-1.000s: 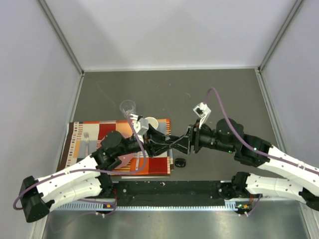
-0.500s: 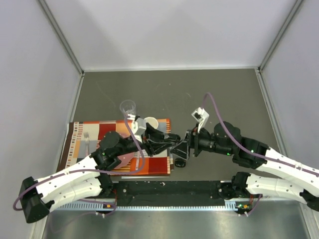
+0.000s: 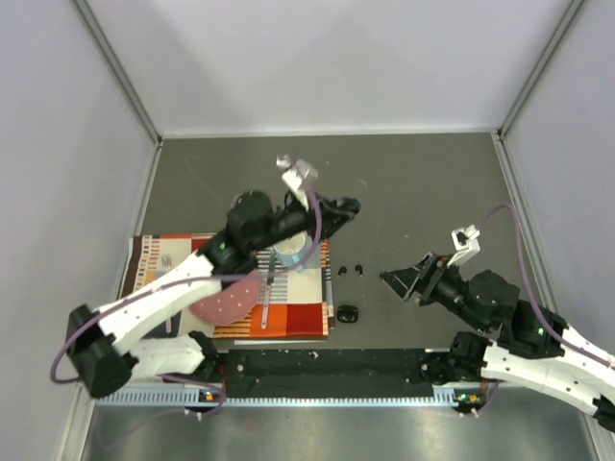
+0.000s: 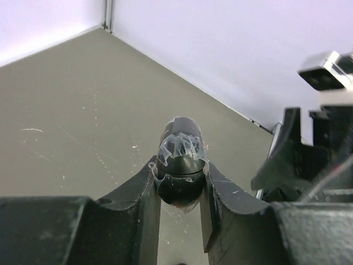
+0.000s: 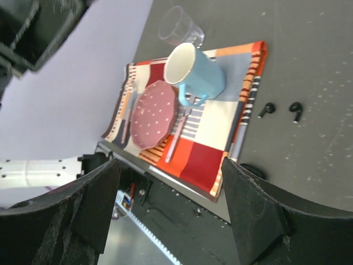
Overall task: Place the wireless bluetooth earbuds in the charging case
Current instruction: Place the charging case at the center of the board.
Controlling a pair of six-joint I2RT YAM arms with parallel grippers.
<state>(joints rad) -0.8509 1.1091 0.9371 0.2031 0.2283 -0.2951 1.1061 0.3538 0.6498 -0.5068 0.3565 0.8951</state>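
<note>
Listing what we find now that the two arms have parted.

- Left end effector (image 4: pixel 180 171): clamped on another object (black, film-wrapped). It has been carried up and away from the placemat (image 5: pixel 193 160) corner where both arms met a second ago.
- Right end effector (image 3: pixel 396 279): drawn back, jaws apart, holding nothing.
- Earbuds (image 5: pixel 267 109): two, loose on the bench (image 3: pixel 432 192), just ahead of the right end effector and well below the left one.
- Black charging case (image 3: pixel 348 312): on the bench near the buds.

We judge insertion not begun; the case on the bench likely needs opening first.
</note>
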